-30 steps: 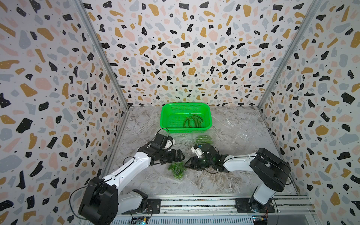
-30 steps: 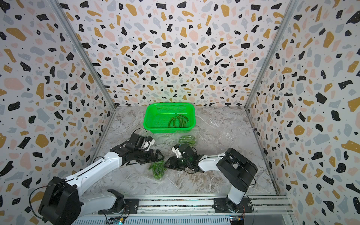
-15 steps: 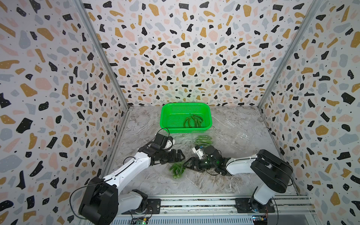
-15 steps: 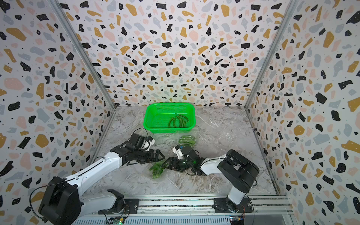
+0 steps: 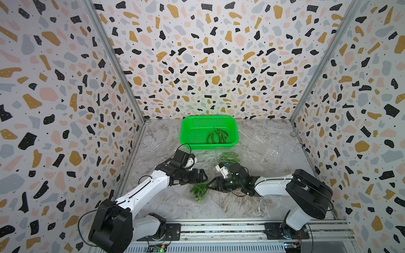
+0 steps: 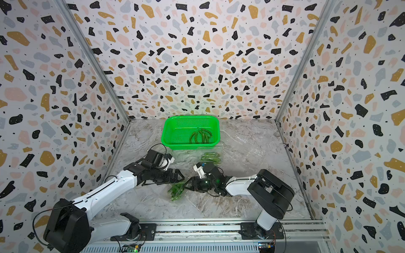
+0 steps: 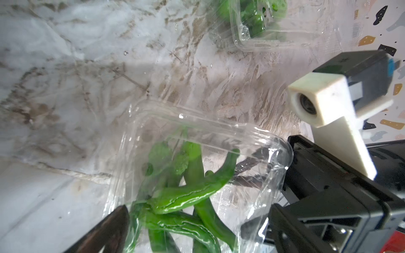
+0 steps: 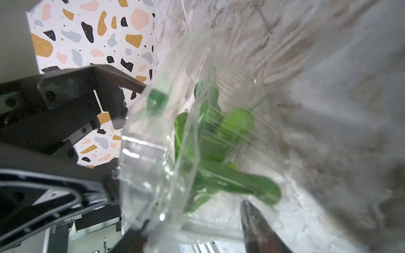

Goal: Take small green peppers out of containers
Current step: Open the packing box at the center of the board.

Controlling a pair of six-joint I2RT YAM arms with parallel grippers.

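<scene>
Right gripper [image 5: 210, 186] has edged to 3 o'clock of the clear crinkly plastic pack [image 7: 219, 129] of slim green peppers [image 7: 186, 197] at table's 6 o'clock; its grip I cannot tell. Left gripper [image 5: 203, 177] gapes at 11. Opening step, I judge: next, pull it open.

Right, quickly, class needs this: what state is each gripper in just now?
Left gripper: open, jaws wide at the clear pepper pack.
Right gripper: jaws astride that pack's edge; whether it grips cannot be told.
</scene>
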